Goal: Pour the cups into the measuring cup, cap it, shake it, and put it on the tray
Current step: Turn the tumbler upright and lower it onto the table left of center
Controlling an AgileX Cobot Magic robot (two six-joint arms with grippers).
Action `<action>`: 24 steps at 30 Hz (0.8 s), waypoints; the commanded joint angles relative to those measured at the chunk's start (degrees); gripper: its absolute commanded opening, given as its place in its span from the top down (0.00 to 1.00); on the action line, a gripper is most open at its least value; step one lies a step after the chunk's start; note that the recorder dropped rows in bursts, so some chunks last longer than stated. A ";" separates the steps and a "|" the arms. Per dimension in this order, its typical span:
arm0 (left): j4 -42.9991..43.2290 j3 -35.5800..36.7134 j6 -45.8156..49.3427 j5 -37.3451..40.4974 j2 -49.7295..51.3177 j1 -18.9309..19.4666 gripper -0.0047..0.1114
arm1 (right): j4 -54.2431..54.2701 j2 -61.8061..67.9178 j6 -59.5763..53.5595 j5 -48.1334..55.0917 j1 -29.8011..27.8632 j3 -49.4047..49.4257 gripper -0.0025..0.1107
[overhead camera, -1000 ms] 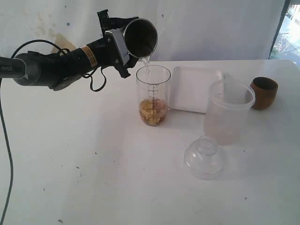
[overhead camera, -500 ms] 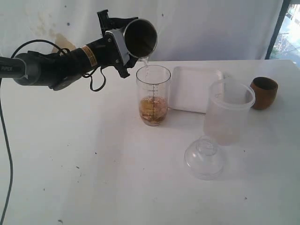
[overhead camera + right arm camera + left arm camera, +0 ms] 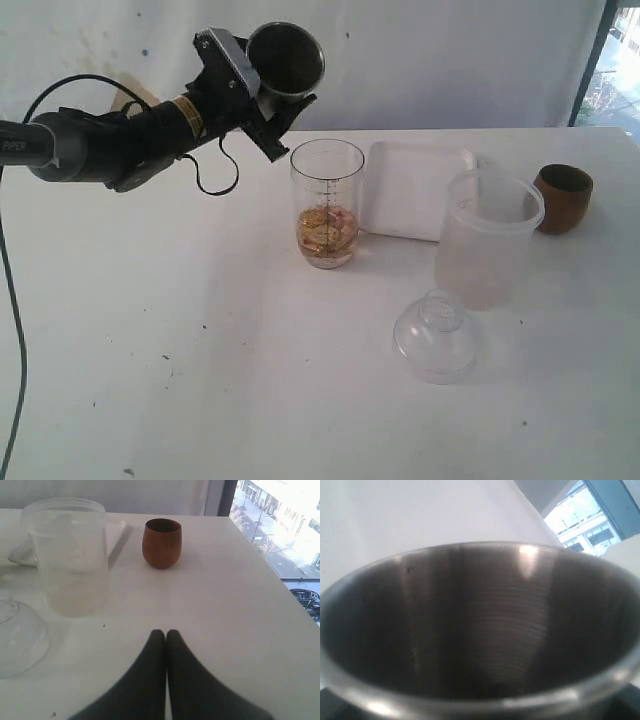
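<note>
The steel tumbler (image 3: 285, 60) is clamped in the left pincer (image 3: 262, 92), tipped mouth-up, above and at eleven o'clock of the measuring cup (image 3: 327, 205), which stands on the counter (image 3: 200, 350) with amber liquid low inside; the tray (image 3: 410, 190) lies just beside it at three o'clock, the wooden cup (image 3: 562, 198) farther that way. The tumbler looks emptied, so it is best lowered upright toward nine o'clock, clear of the rim. The right pincer (image 3: 166, 645) is pressed together, empty

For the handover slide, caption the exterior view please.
Left end effector holds the steel cup tilted above the measuring cup, partly filled with amber liquid; wooden cup stands apart at right.
</note>
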 commanded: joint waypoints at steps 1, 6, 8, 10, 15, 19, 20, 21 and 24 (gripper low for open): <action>-3.88 -0.53 -16.78 3.99 -1.10 -0.12 0.96 | 0.05 -0.19 0.20 -0.38 0.21 0.30 0.98; -11.35 -0.53 -27.32 16.34 -1.10 -0.12 0.96 | 0.05 -0.19 0.20 -0.38 0.21 0.30 0.98; -12.58 -0.53 -28.40 19.18 -0.63 -0.12 0.96 | 0.05 -0.19 0.20 -0.38 0.21 0.30 0.98; -12.67 -0.42 -30.01 19.78 0.19 0.00 0.96 | 0.05 -0.19 0.20 -0.38 0.21 0.30 0.98; -14.03 -0.42 -32.22 18.56 3.93 0.99 0.96 | 0.05 -0.19 0.20 -0.38 0.21 0.30 0.98; -14.11 -0.42 -32.11 14.74 6.75 2.12 0.96 | 0.05 -0.19 0.20 -0.38 0.21 0.30 0.98; -14.11 -0.42 -31.69 13.65 7.37 2.36 0.96 | 0.05 -0.19 0.20 -0.38 0.21 0.30 0.98; -13.98 -0.42 -31.38 12.06 7.73 2.64 0.96 | 0.05 -0.19 0.20 -0.38 0.21 0.30 0.98; -12.20 -0.33 -29.53 6.39 8.42 3.37 0.96 | 0.05 -0.19 0.20 -0.38 0.21 0.30 0.98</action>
